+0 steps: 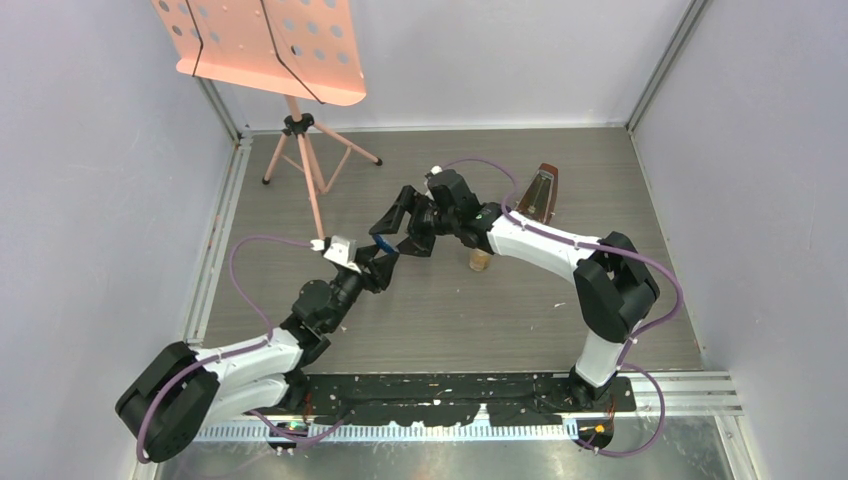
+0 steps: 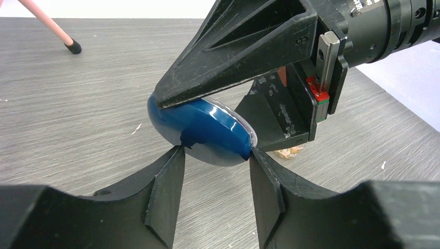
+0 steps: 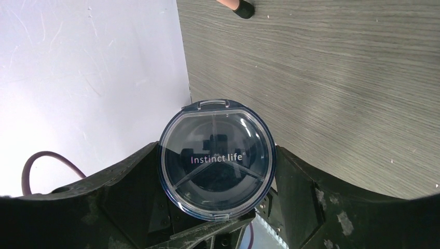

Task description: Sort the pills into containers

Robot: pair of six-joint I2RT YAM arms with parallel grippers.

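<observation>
My right gripper is shut on the round dark-blue dish, one finger on each side of its rim. Its clear lid reads "Instinct life". The dish hangs tilted above the table in the left wrist view. My left gripper stands open, its two fingertips right at the dish's lower edge on either side. In the top view both grippers meet at mid-table around the dish. The amber bottle stands just to the right, under the right arm. The pills show in the bottle.
A brown metronome stands at the back right. A pink music stand on a tripod fills the back left. Grey walls close in both sides. Two white flecks lie on the wood-grain table.
</observation>
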